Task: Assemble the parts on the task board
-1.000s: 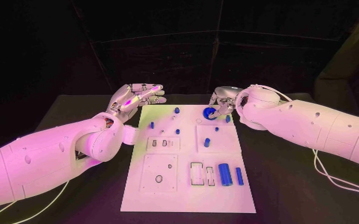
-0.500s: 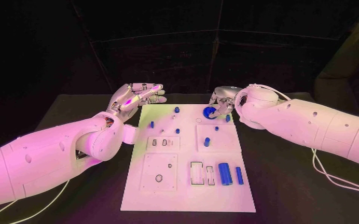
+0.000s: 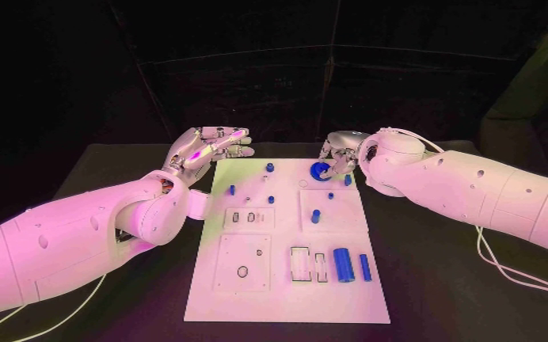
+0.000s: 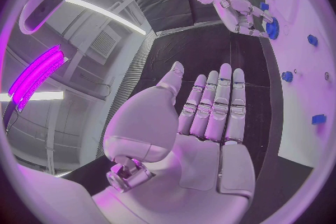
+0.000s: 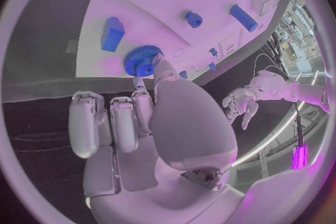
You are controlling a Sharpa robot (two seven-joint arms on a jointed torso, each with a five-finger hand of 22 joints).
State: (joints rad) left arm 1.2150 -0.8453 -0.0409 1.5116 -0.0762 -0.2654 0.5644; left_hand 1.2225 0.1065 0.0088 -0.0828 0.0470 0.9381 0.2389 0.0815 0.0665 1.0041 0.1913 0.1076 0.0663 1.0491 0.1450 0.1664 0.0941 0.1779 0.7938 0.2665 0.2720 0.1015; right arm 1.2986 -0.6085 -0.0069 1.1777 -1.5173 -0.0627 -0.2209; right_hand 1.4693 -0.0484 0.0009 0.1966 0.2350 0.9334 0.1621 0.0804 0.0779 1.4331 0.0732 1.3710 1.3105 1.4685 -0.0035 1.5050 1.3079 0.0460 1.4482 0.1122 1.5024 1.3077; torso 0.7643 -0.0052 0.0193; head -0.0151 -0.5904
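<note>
The white task board (image 3: 291, 302) lies in the middle of the black table. At its far edge my right hand (image 3: 340, 150) pinches a blue gear (image 3: 320, 171) between thumb and a finger, low over the board; the gear (image 5: 140, 60) sits at the fingertips in the right wrist view, beside a blue block (image 5: 112, 33). My left hand (image 3: 212, 146) hovers off the board's far left corner, palm (image 4: 210, 117) flat, fingers straight and apart, holding nothing. The left wrist view shows the right hand (image 4: 241, 7) with the gear (image 4: 272, 28).
Small blue pegs (image 3: 271, 168) stand on the far half of the board. A thick blue cylinder (image 3: 343, 265) and a thin blue bar (image 3: 366, 267) lie near its front right, beside rectangular slots (image 3: 299, 264). Black table surrounds the board.
</note>
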